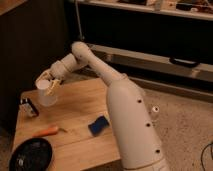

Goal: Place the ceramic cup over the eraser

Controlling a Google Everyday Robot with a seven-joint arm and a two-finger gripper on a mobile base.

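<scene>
My gripper [50, 83], fingers clenched on the ceramic cup [46, 95], hangs near the left edge of the table [82, 102], ready to cap the eraser [29, 107].

The wooden table [82, 102] is carrying a small black-and-white eraser [29, 107] standing near its left edge, an orange stick [47, 131] lying in front of that, a blue block [99, 125] sitting toward the right, and a black round dish [30, 155] resting at the front left corner. The gripper [50, 84] is hanging over the back left part, gripping a white cup [46, 96] beside the eraser.
</scene>
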